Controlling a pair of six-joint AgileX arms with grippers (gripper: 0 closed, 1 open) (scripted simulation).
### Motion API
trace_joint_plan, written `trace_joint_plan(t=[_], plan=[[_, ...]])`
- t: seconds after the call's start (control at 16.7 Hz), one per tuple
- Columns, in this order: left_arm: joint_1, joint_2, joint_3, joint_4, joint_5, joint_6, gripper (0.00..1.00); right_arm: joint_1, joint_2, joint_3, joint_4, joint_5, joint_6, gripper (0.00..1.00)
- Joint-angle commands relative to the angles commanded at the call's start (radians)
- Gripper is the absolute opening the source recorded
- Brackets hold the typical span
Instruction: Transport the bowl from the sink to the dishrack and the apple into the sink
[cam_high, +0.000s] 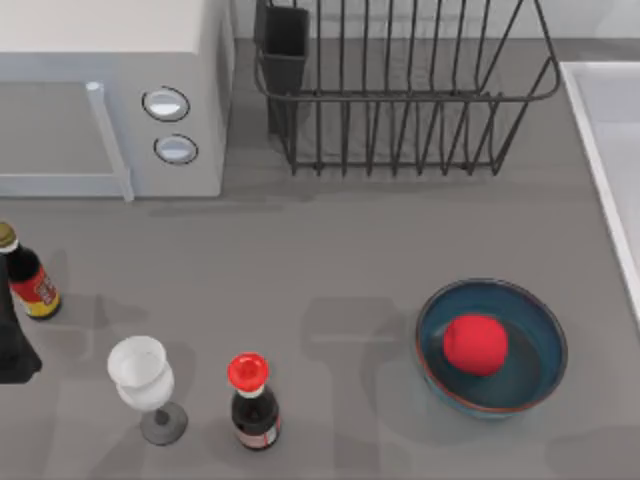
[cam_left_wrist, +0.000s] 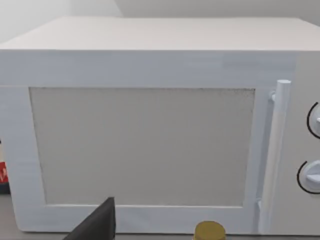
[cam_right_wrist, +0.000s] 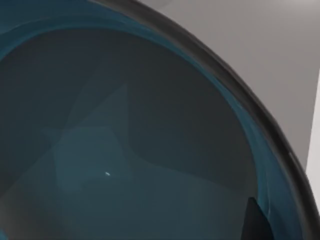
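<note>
One bowl (cam_high: 492, 347) sits on table (cam_high: 340, 260), apple (cam_high: 475, 343) inside, beside sink (cam_high: 610, 150), dishrack (cam_high: 400, 90) beyond. Right wrist view: bowl wall just beneath finger tip, likely rim grasp pending; finger state cannot tell. Left arm parked facing microwave (cam_left_wrist: 150, 130).

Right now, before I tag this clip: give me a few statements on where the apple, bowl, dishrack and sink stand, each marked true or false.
1. The apple lies inside the bowl. True.
2. The bowl sits in the sink. False: it stands on the grey counter, left of the sink's rim.
3. The dishrack already holds a bowl. False: no bowl shows between its bars; the black cutlery cup sits at its left corner.
4. The dishrack stands between the microwave and the sink. True.
5. The wine glass lies tipped over. False: it stands upright, left of the red-capped bottle.
6. In the right wrist view, the bowl's dark teal inside is close up. True.
</note>
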Motion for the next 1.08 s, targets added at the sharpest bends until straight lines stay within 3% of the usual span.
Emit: trace_joint_plan(t=[0.24,0.48,0.72,1.08], plan=[[0.0,0.0,0.0,0.0,0.0,0.0,1.0,0.015,0.004,0.004,0.012,0.007,0.01,0.0],[0.0,0.0,0.0,0.0,0.0,0.0,1.0,0.153,0.019,0.014,0.154,0.088,0.102,0.0],[0.0,0.0,0.0,0.0,0.0,0.0,1.0,0.419,0.041,0.019,0.425,0.235,0.252,0.0],[0.0,0.0,0.0,0.0,0.0,0.0,1.0,0.926,0.084,0.024,0.933,0.512,0.503,0.0]])
